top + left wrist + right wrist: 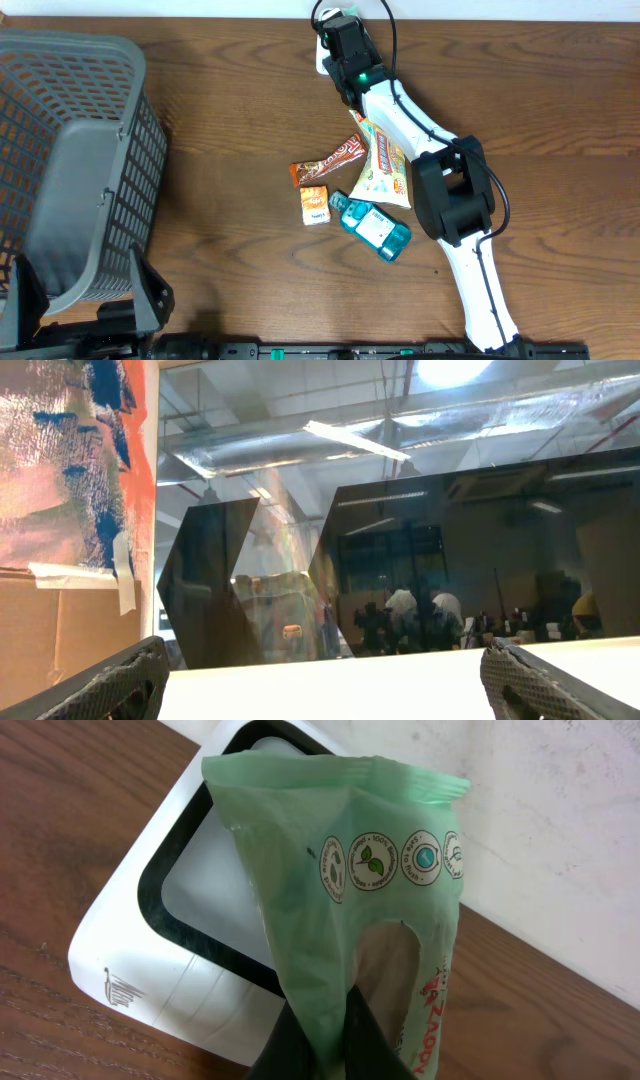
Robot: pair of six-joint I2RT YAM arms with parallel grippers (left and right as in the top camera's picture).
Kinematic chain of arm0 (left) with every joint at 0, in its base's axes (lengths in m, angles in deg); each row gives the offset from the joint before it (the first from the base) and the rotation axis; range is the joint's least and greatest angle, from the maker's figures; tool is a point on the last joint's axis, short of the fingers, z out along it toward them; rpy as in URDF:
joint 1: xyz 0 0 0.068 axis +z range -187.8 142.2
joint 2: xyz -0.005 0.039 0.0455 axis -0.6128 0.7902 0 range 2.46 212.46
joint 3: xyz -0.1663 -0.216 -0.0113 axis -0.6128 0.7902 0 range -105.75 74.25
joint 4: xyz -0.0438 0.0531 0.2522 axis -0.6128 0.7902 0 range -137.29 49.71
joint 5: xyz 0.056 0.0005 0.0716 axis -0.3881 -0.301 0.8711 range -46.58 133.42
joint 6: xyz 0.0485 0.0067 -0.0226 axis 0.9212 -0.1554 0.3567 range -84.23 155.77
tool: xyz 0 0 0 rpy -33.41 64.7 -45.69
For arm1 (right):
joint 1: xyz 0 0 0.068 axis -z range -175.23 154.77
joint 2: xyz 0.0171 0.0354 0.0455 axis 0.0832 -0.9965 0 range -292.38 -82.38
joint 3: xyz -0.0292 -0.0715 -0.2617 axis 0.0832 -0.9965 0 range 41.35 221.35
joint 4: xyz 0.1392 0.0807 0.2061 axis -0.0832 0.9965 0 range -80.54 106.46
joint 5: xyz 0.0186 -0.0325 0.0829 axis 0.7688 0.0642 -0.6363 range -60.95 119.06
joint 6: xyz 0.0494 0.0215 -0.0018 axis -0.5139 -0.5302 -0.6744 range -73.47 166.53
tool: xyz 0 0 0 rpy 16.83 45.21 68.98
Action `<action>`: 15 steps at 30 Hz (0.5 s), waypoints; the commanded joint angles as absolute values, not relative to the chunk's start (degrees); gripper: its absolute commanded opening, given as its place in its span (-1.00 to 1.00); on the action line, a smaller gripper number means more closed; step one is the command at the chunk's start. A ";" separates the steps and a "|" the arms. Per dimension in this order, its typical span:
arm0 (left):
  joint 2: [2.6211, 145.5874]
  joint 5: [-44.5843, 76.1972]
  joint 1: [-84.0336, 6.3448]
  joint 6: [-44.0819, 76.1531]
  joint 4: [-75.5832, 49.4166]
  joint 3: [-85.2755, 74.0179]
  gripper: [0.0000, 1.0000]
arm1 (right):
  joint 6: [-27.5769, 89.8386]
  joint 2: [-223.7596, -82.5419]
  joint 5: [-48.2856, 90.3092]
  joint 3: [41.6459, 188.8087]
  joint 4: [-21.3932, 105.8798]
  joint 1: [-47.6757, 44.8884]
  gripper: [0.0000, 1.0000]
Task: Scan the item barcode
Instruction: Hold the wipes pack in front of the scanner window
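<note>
- From the right wrist only: green pouch [340, 870] pinched at its lower end between the shut right jaws, hanging tilted in front of the dark-rimmed window of the white scanner [120, 975].
- Same view: scanner lying flat on the brown counter [60, 810], close to the pale wall.
- On the pouch: crimped seam along the top, a row of round printed emblems below it, a clear cut-out panel lower down, red lettering at its edge.
- From overhead only: right arm [455, 200] stretched to the counter's far edge, hiding the pouch; scanner [321, 60] only a white sliver beside the wrist.
- Also overhead only: brown chocolate bar [328, 160], small orange box [314, 204], teal bottle [378, 228] and yellow snack bag [382, 168] bunched mid-counter, the bag partly under the arm; grey basket [70, 100] at the left edge.
- From the left wrist only: left jaws spread wide, one mesh-textured fingertip [120, 680] at each lower corner, aimed up at ceiling lights and dark panels.
</note>
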State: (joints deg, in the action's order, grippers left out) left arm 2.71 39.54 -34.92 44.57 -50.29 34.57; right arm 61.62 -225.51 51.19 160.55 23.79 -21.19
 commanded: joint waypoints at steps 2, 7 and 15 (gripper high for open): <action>2.64 40.07 -35.07 44.05 -50.54 34.83 0.97 | 62.34 -229.29 52.30 161.68 24.38 -21.05 -0.98; 2.64 40.07 -35.07 44.05 -50.54 34.81 0.97 | 64.57 -230.88 55.56 161.68 24.97 -21.47 -0.98; 2.64 40.07 -35.07 44.05 -50.51 34.83 0.98 | 65.07 -230.88 56.58 167.45 30.28 -22.80 -0.99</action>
State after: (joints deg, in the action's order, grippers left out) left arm 2.71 39.54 -34.92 44.55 -50.29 34.57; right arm 64.20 -227.98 57.48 164.04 27.65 -21.60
